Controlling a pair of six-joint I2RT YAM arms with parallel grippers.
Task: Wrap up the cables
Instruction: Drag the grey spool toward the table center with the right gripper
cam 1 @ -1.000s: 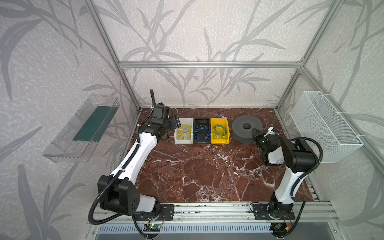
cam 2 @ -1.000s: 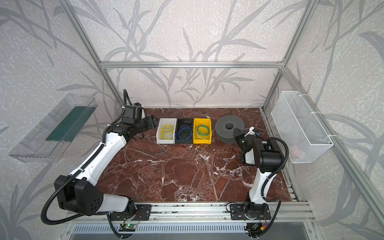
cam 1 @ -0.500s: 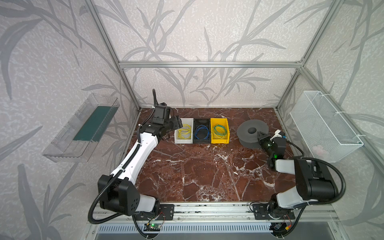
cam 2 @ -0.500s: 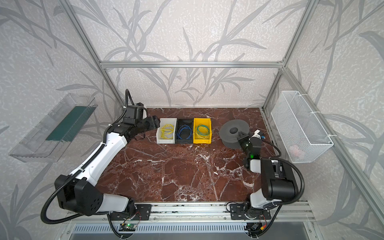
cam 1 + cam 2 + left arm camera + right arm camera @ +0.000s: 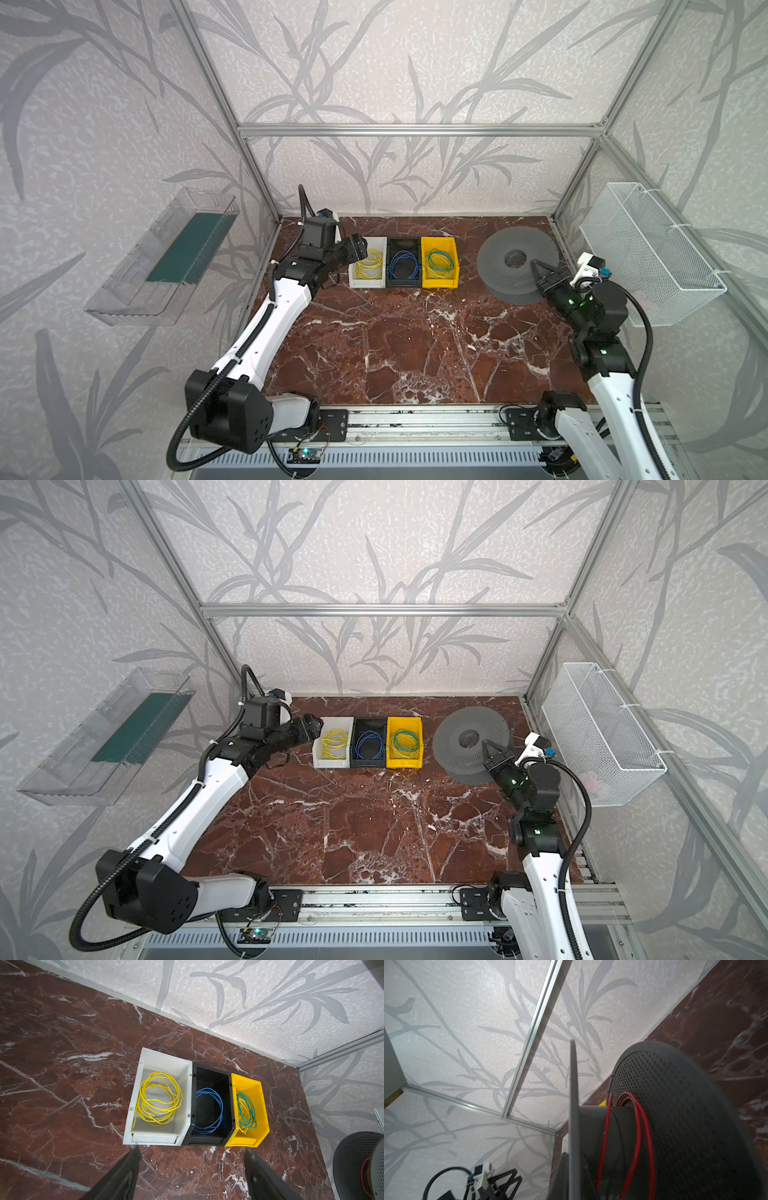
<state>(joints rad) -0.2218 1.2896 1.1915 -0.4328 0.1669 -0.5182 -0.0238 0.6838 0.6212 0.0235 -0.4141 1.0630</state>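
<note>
Lying flat, coiled teal cable [image 5: 440, 262], yellow bin [image 5: 439, 282]

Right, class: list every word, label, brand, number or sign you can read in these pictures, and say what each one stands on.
No text can be read in any view.
Small white mark on the left arm's black joint: too small to read.
White bin, black bin, yellow bin, grey spool: no label or print visible.
</note>
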